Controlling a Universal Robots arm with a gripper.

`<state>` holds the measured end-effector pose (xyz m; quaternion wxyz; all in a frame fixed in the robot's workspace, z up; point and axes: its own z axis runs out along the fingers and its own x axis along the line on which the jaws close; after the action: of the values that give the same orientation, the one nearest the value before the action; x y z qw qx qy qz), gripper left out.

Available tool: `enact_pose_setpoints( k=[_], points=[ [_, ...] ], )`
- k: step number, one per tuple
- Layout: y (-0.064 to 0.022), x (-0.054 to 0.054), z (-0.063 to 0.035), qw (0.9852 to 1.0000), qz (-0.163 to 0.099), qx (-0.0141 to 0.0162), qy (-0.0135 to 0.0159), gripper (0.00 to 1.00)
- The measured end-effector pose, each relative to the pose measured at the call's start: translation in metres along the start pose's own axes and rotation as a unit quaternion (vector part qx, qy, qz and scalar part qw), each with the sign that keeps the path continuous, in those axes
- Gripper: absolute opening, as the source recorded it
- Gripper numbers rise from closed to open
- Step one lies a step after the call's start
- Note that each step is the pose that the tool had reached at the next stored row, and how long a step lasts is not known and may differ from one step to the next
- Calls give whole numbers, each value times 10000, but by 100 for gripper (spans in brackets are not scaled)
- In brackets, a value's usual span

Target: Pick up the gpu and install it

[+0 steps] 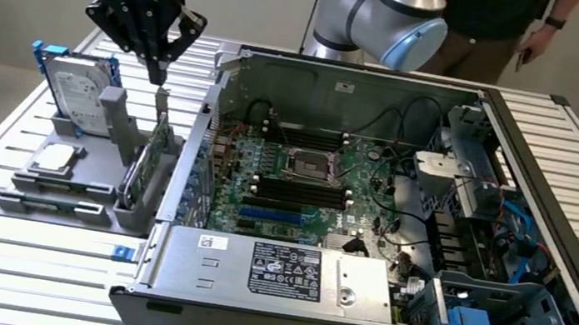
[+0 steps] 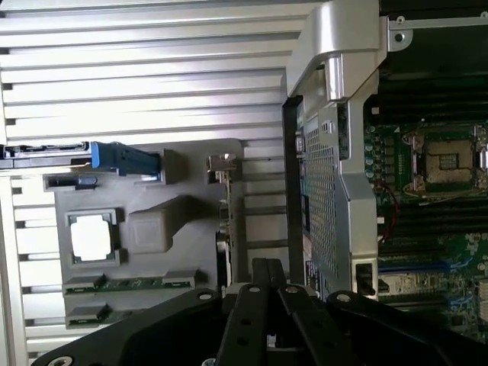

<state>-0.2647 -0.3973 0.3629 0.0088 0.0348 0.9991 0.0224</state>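
The gpu [image 1: 157, 148] stands on edge in a slot of the grey parts holder [image 1: 62, 183], its silver end bracket pointing up. In the wrist view the gpu [image 2: 224, 229] appears edge-on as a thin strip in the grey parts holder [image 2: 152, 229]. My gripper [image 1: 156, 71] hangs just above the bracket, shut, with its black fingertips pressed together and nothing between them. Seen from the wrist, my gripper [image 2: 267, 268] sits over the card's near end, apart from it.
The holder also carries a silver hard drive in a blue frame [image 1: 80, 93], a processor [image 1: 58, 155] and memory sticks [image 1: 43, 201]. To the exterior view's right lies the open computer case [image 1: 514, 158] with its motherboard [image 1: 300, 172]. A person [image 1: 499, 22] stands behind.
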Motion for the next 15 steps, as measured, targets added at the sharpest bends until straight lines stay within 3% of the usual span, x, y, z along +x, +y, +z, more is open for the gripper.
enact_pose_setpoints(
  k=[6,12,15],
  points=[
    [-31,145,45,10000,-21,1,22,11],
    [-46,152,81,9997,-156,9,161,11],
    [-47,167,85,9997,-195,9,170,11]
  ],
)
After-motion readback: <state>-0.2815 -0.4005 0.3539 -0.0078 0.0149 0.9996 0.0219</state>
